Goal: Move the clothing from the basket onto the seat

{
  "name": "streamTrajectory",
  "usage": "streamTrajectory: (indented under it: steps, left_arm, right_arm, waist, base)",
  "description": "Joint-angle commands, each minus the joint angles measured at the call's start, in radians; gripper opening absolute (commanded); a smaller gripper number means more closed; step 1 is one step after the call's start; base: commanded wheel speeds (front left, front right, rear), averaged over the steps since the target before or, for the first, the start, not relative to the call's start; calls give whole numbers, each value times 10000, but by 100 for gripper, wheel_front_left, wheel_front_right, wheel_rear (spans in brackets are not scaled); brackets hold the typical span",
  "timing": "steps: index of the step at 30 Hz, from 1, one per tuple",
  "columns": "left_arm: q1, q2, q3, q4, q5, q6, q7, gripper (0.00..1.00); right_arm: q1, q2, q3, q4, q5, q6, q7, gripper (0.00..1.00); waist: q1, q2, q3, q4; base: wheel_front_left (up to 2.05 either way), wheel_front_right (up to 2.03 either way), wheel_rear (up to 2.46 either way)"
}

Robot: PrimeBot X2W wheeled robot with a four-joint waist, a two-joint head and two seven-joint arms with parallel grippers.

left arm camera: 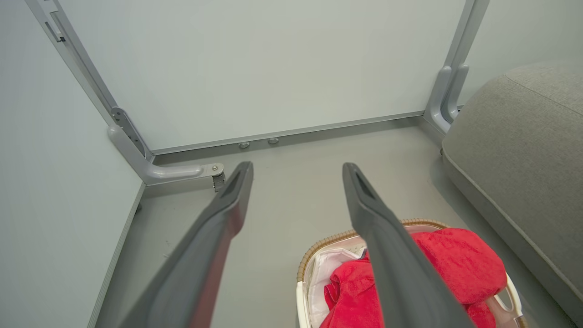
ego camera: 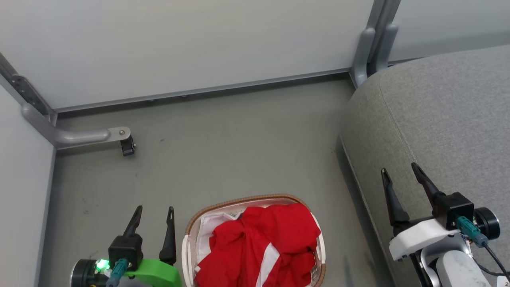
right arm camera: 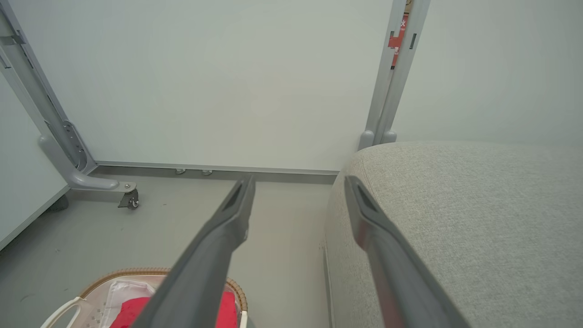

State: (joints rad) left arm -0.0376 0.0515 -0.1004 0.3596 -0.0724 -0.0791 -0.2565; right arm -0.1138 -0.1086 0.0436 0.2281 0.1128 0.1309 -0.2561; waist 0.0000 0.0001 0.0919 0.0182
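**Head view.** We found the basket (ego camera: 239,200) at the bottom centre of the frame, standing on the grey floor (ego camera: 239,139). Its brown woven-look rim arched across its upper side, and the frame edge cut off its lower part. The clothing (ego camera: 279,231) lay heaped inside it as a bright red mass covering most of the opening. A white band (ego camera: 269,255) ran diagonally across the lower part of the heap. We could not tell one garment from the other. A strip of white lining (ego camera: 209,229) showed along the basket's left side. The seat (ego camera: 438,119), grey and woven with a stitched seam, occupied the right of the frame, near the basket but apart from it, with floor between them.

The left claw (ego camera: 155,209) stood at the lower left, just beside the basket's left wall, with its two dark fingers spread wide and empty. The right claw (ego camera: 399,168) stood at the lower right over the seat's left edge, also wide and empty.

**Wrist views.** In the left wrist view, the right-hand finger crossed in front of the red clothing at the lower right. In the right wrist view, one finger crossed the basket at the lower left and the other lay over the seat.

**Background.** Pale partition panels (ego camera: 179,48) closed the top of the frame. A metal foot (ego camera: 91,136) with a castor projected from the middle left.
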Motion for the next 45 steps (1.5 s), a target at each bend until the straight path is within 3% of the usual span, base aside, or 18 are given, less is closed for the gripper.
streamTrajectory:
  steps: [1,10,20,45]
  left_arm:
    - [-297,4,-87,33,170,4,-88,100]
    - [-1436,1,-878,525,-208,186,-85,100]
    - [-2357,11,-1364,1462,-249,266,-87,100]
    - [-4456,268,-1411,4101,446,-1,-85,100]
  right_arm:
    - [-216,-64,37,-135,-203,-3,-99,100]
    - [-1262,-27,209,-936,88,-5,-101,100]
    - [-1860,143,550,-1402,297,-5,-101,100]
    - [-3141,496,1120,-2391,733,-6,-101,100]
  waist:
    - [0,-1,618,-169]
    - [0,-1,2389,-652]
    - [0,-1,3473,-1235]
    - [0,-1,6223,-2531]
  base:
    - [0,0,0]
    - [0,0,0]
    - [0,0,0]
    - [0,0,0]
